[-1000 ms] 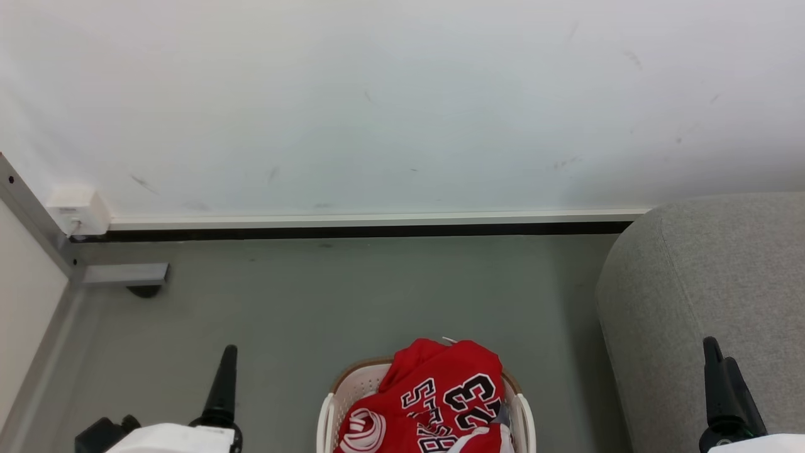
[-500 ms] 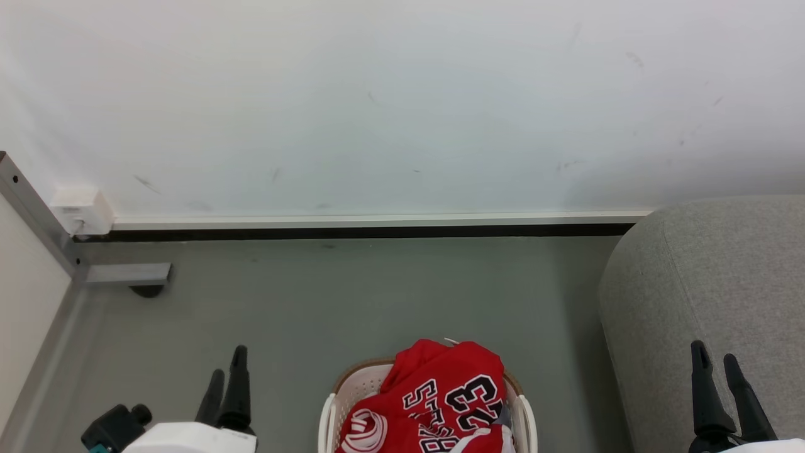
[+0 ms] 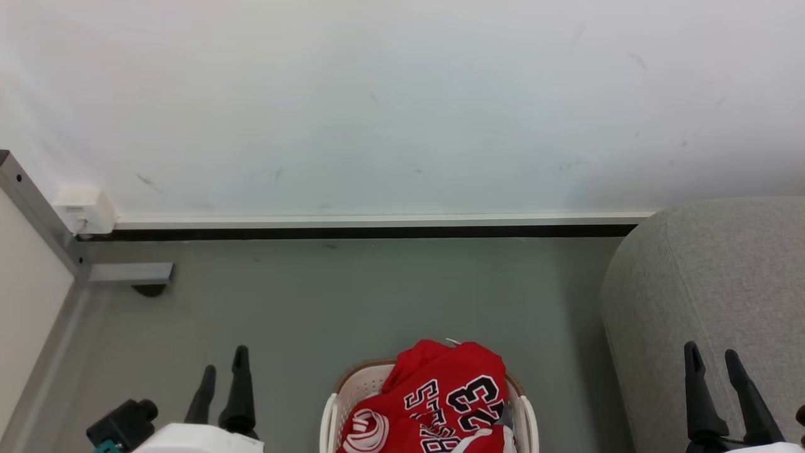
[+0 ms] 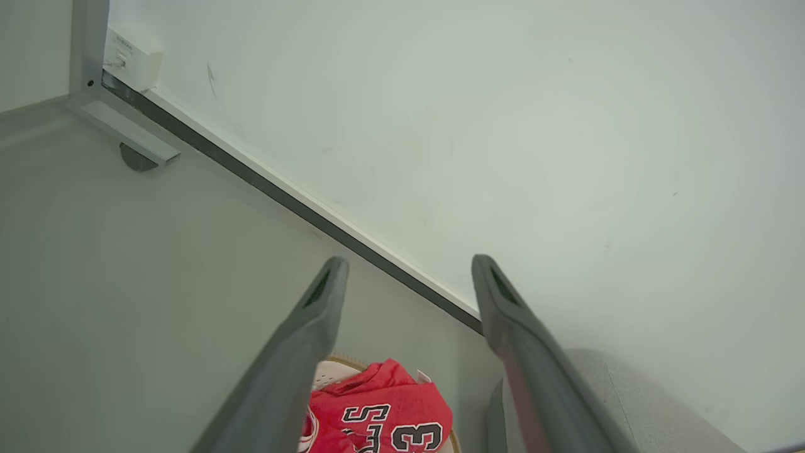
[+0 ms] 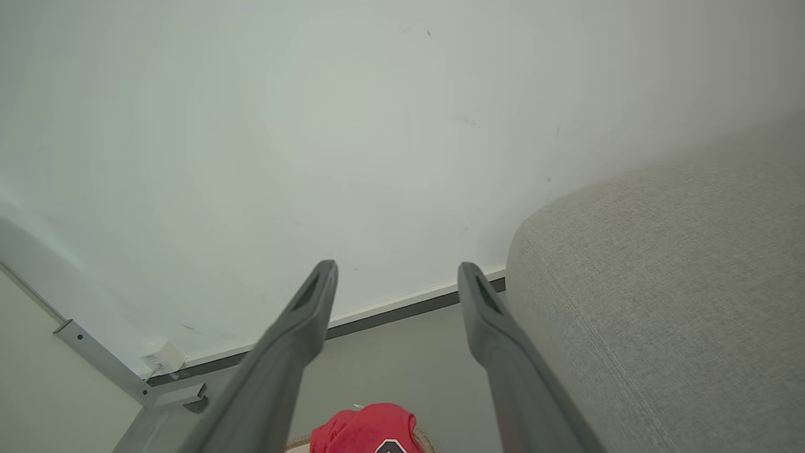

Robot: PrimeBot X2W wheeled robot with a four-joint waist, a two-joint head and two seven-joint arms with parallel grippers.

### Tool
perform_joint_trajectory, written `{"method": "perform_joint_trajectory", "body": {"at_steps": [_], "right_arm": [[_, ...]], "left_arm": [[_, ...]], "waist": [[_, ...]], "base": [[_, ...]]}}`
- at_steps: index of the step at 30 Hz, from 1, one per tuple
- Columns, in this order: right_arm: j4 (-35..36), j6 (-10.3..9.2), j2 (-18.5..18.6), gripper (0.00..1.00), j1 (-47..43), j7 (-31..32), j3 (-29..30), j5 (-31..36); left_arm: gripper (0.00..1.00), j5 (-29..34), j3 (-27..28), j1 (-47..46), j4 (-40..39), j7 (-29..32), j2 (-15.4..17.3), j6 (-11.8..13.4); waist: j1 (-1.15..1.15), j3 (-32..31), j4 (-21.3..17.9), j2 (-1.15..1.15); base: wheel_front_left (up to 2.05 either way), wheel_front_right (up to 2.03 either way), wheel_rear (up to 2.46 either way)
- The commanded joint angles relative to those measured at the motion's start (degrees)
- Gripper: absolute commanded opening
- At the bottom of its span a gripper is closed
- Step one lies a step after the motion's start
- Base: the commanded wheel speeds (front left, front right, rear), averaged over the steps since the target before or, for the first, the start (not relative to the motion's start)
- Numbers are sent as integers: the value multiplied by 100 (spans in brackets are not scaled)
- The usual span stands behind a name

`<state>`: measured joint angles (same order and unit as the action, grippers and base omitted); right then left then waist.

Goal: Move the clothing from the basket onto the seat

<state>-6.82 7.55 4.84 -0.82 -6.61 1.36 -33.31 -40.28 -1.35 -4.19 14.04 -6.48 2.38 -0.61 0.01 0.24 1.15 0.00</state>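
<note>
Item: clothing point(image 3: 440, 396) in basket point(image 3: 349, 382): soft, light, limp, probably slick. I judge its raised top fold the best hold. My left end effector point(image 3: 223, 365) and right end effector point(image 3: 712, 355) gape, empty.

Red clothing point(image 3: 440, 402) with white-and-black trim, crumpled and heaped above the rim, black white-edged letters and 23 facing up, at 6 o'clock in the head view. Beneath it an oval white perforated basket point(image 3: 353, 385), brown rim, white loop handle on each side, upright on the floor. Large grey fabric seat point(image 3: 710, 277) with rounded edges at 4 o'clock, near the basket but apart from it.
</note>
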Motion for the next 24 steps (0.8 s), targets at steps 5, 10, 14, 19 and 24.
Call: {"method": "perform_joint_trajectory", "body": {"at_steps": [5,10,14,19,24], "right_arm": [[30,-6,47,100,-25,-123,-11,433],[-43,-7,33,100,-87,-197,-20,709],[-69,-7,28,100,-111,-259,-4,926],[-82,-7,37,100,-128,-328,3,1213],[-80,-8,23,100,-150,-396,16,1462]], "left_arm": [[100,493,20,21,-43,-133,51,49],[100,890,12,45,-27,-209,53,51],[100,1180,19,51,-19,-274,55,57],[100,1559,35,57,-8,-352,65,11],[100,1900,18,65,3,-409,92,-54]], "waist": [[-1,1,15,0],[-1,5,33,0],[-1,5,46,0],[-1,0,59,0],[-1,-10,72,0]], "base": [[0,0,0],[0,0,0],[0,0,0],[0,0,0],[0,0,0]]}}
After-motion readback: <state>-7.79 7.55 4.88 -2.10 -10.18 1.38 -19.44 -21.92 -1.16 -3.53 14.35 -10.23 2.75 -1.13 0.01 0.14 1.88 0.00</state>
